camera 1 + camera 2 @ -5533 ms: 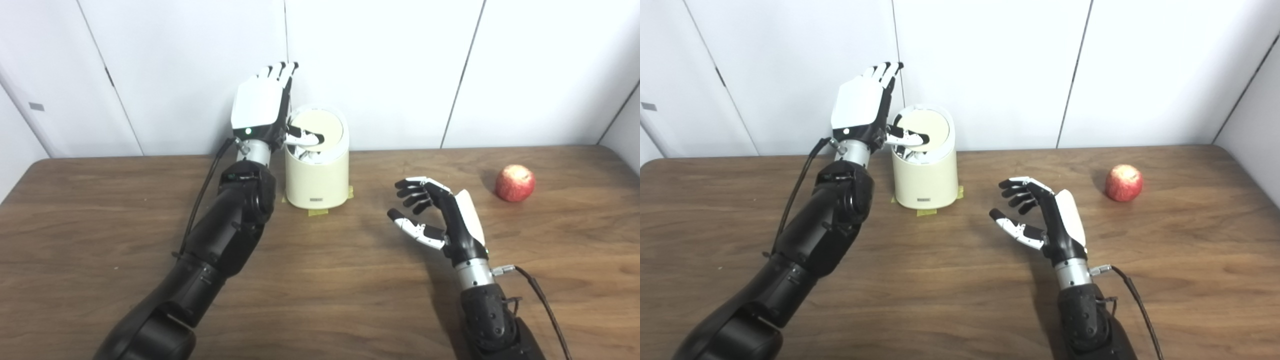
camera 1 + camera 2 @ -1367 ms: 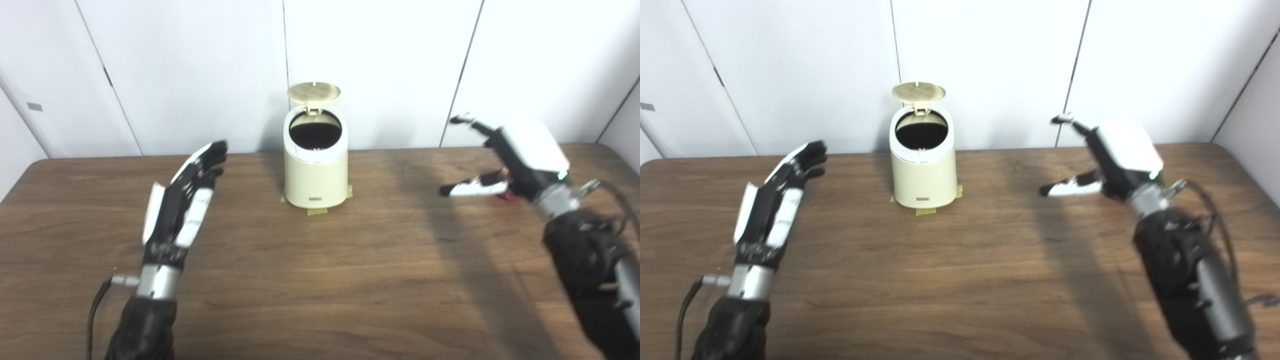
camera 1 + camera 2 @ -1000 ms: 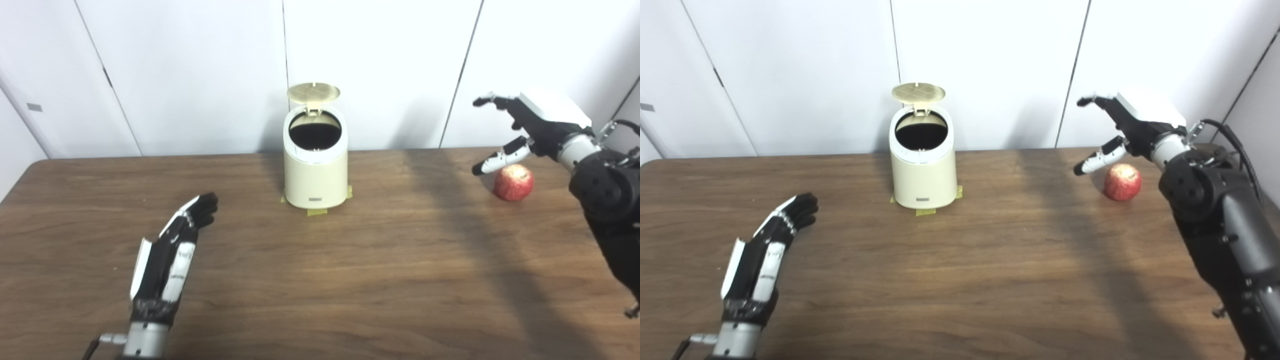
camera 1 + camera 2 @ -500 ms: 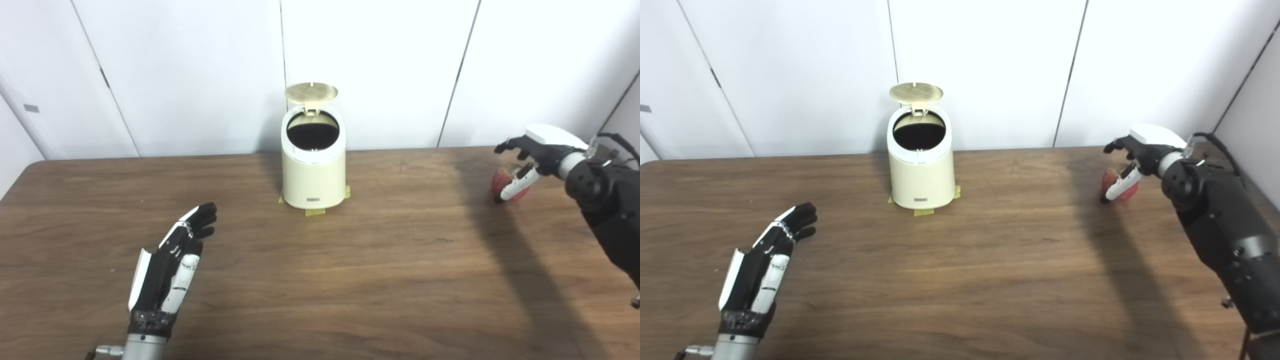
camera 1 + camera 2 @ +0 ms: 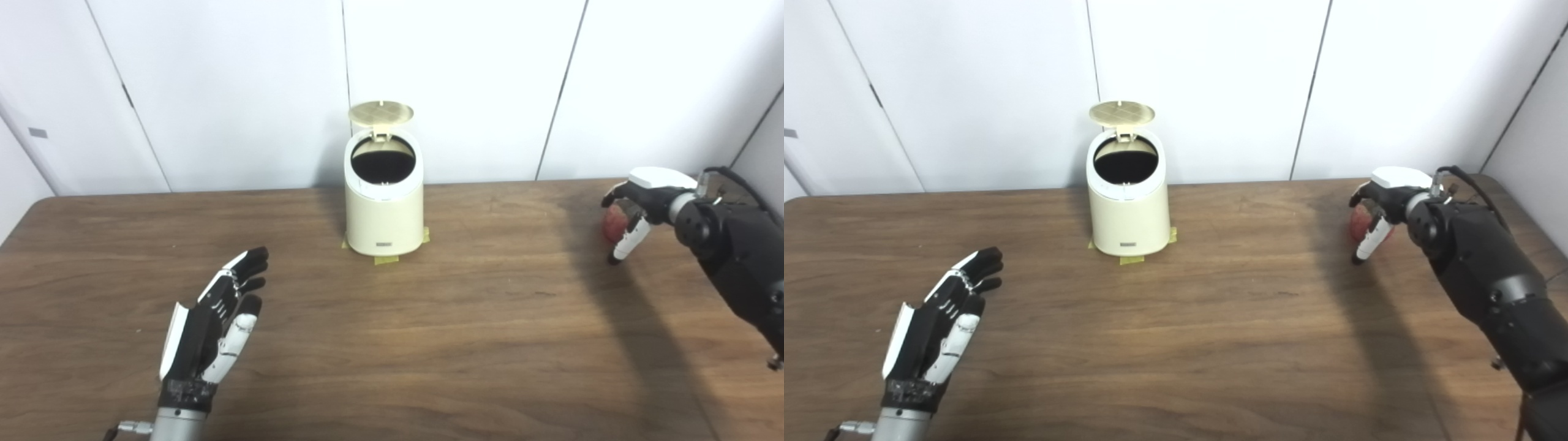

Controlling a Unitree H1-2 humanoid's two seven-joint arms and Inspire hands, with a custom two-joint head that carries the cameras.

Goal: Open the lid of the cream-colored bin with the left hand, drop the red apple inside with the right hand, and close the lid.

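— Where was the red apple (image 5: pixel 613 224) at that moment?

— It sat on the wooden table (image 5: pixel 429 343) near the far right corner, well apart from the cream-colored bin (image 5: pixel 384 211). Most of it was hidden behind the right hand (image 5: pixel 640 196), so only a red patch showed on its left side.

— Did the right hand have hold of it?

— That could not be told. The hand was arched over the apple from above, its fingers (image 5: pixel 1364 193) curled down around the top and its white thumb (image 5: pixel 623 241) pointing down toward the table in front of the fruit. Whether the fingers pressed on the skin or only hung around it was not clear in either view.

— And the bin?

— It stood at the back middle of the table, close to the white wall (image 5: pixel 245 79), with bits of yellow tape (image 5: pixel 387 260) at its base. Its lid (image 5: pixel 381 112) was tipped up on the rear hinge, and the round mouth showed dark inside.

— What about the left hand (image 5: pixel 208 327)?

— It was over the near left part of the table, far from the bin. It held nothing; its fingers were stretched out and slightly apart, pointing away toward the wall.
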